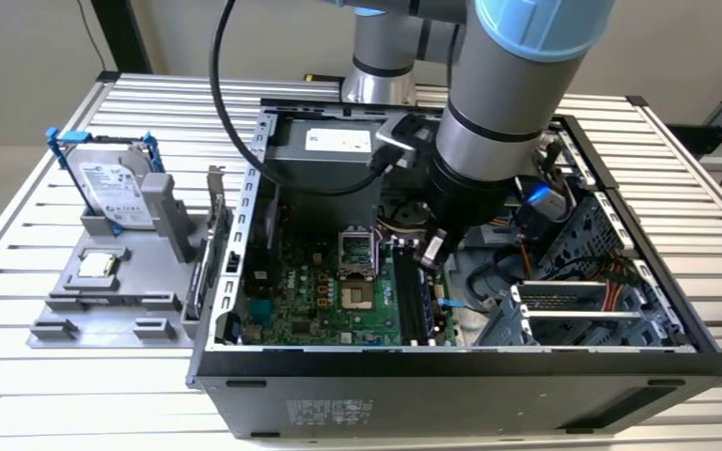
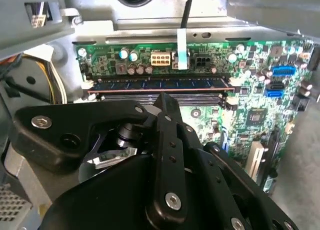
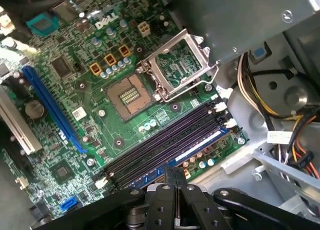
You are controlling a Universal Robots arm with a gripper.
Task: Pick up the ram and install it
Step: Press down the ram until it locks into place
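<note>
Second wrist view puts the gripper (image 2: 167, 102) nearest, its black fingers drawn together with nothing between them, poised just above the memory slots (image 2: 160, 94). Beyond it the ram (image 2: 160, 83), a long thin dark stick with a row of chips, already stands in the outermost slot; seating looks done, though whether it is latched I cannot tell

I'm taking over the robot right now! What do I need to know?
Pincer: low inside the computer case, right over the ram. It is shut.
Ram: standing on edge in a memory slot on the motherboard.
Done: the ram is picked up and brought to its slot.
Left: the pictures don't show whether it is pushed fully home, and the pincer has not yet backed off.
</note>
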